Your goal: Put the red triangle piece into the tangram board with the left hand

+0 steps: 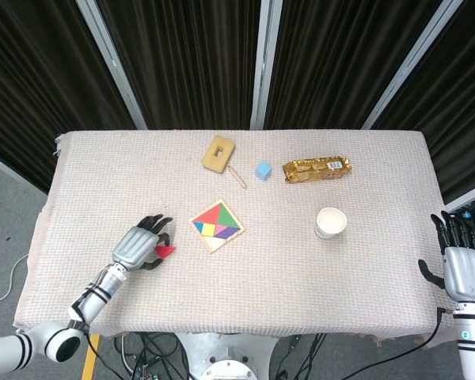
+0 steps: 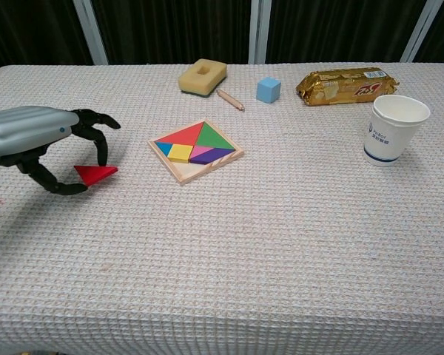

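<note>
The red triangle piece (image 2: 97, 174) (image 1: 165, 251) hangs just above the cloth, pinched between the thumb and fingers of my left hand (image 2: 37, 140) (image 1: 139, 245). It is left of the wooden tangram board (image 2: 197, 152) (image 1: 216, 226), which holds several coloured pieces and shows a bare wooden gap along its near edge. My right hand (image 1: 462, 266) hangs past the table's right edge with its fingers spread and nothing in it; the chest view does not show it.
A white paper cup (image 2: 394, 129) stands at the right. Along the far side lie a yellow sponge (image 2: 203, 76), a wooden peg (image 2: 230, 100), a blue cube (image 2: 268, 89) and a gold biscuit packet (image 2: 346, 83).
</note>
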